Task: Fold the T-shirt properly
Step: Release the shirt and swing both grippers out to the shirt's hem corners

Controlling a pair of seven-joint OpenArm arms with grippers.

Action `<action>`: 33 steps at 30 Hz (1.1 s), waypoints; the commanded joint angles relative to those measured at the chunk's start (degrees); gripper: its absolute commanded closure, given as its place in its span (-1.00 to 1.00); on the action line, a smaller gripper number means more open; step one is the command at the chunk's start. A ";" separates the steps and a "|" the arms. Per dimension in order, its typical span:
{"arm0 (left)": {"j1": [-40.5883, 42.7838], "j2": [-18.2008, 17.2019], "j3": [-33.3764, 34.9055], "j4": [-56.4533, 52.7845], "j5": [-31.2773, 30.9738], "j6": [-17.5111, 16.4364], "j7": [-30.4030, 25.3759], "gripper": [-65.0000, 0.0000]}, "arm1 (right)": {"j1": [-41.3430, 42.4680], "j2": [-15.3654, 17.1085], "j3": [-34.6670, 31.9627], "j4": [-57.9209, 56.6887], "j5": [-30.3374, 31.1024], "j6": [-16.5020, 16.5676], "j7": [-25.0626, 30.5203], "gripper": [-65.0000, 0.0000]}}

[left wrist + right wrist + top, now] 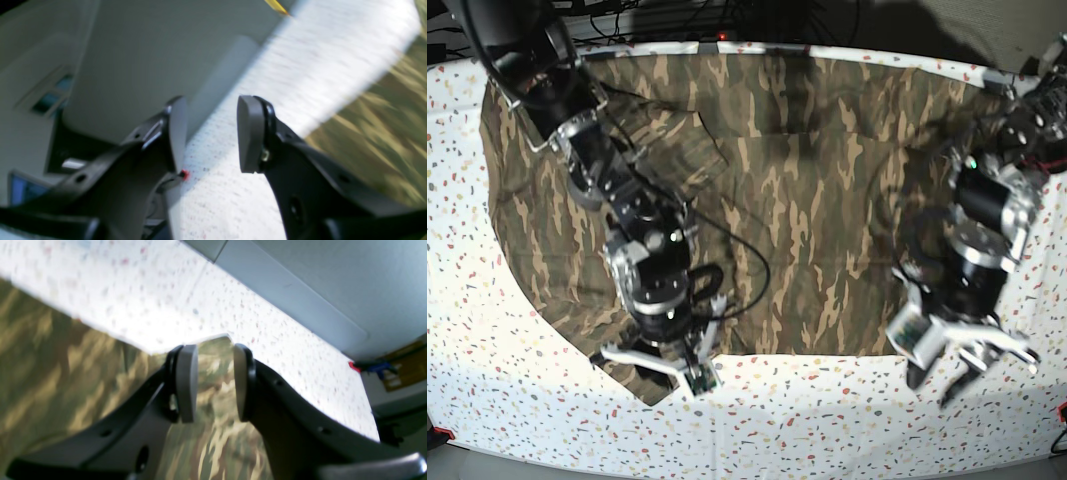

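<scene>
The right gripper (211,383) is hovering with parted grey pads over the T-shirt (807,190) hem, while the left gripper (213,133) is gaping above the speckled tablecloth (847,425). Farther back, the soft camouflage cloth is lying spread flat, running lengthwise across the table.

Setting: robotics lab or test room, likely. Evidence: two black robot arms (617,190) mounted over a table under a white speckled tablecloth (827,420); loose black cables (727,15) along the far edge; plain pale walls (350,280); a blurred blue screen, possibly a monitor (23,190).
</scene>
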 commanded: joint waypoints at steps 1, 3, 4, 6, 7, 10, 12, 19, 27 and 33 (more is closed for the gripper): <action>-2.21 -0.68 -2.49 0.42 -0.17 1.01 -1.57 0.24 | 2.93 -0.46 0.46 0.90 -0.66 -0.83 0.81 0.41; -4.26 -0.68 -5.51 -0.76 -2.29 0.98 -2.25 0.24 | 5.49 -1.14 0.46 0.87 -0.68 -0.83 0.04 0.41; -5.20 -0.66 -6.73 -1.66 -3.17 0.98 -2.71 0.24 | 6.62 -1.53 0.46 0.85 -0.70 -0.83 -0.42 0.41; -7.10 -0.66 -8.35 -4.13 -4.33 0.94 -3.52 0.24 | 8.68 -2.49 0.46 0.83 -0.68 -0.83 -0.61 0.41; -8.24 -0.55 -8.74 -5.70 -4.61 0.94 -3.78 0.24 | 9.70 -2.95 0.46 0.70 -0.66 -0.83 -0.63 0.41; -12.11 0.44 -8.79 -12.07 -5.09 0.79 -4.55 0.24 | 13.14 -5.16 0.46 -0.81 -0.66 -0.83 -0.76 0.41; -14.91 1.81 -8.79 -17.07 -6.32 0.74 -4.81 0.24 | 15.63 -6.49 0.46 -2.47 0.31 -0.83 -1.07 0.41; -24.87 5.86 -8.79 -35.43 -18.40 -6.80 -9.46 0.24 | 25.16 -9.88 0.46 -15.45 4.46 -0.76 -2.91 0.41; -34.38 7.89 -8.79 -68.24 -29.00 -15.87 -17.16 0.24 | 27.47 -9.79 0.46 -19.98 3.37 -0.20 -7.02 0.41; -35.93 8.24 -8.79 -87.89 -35.87 -24.17 -19.52 0.24 | 27.32 -9.79 0.46 -19.98 3.39 -0.17 -10.69 0.41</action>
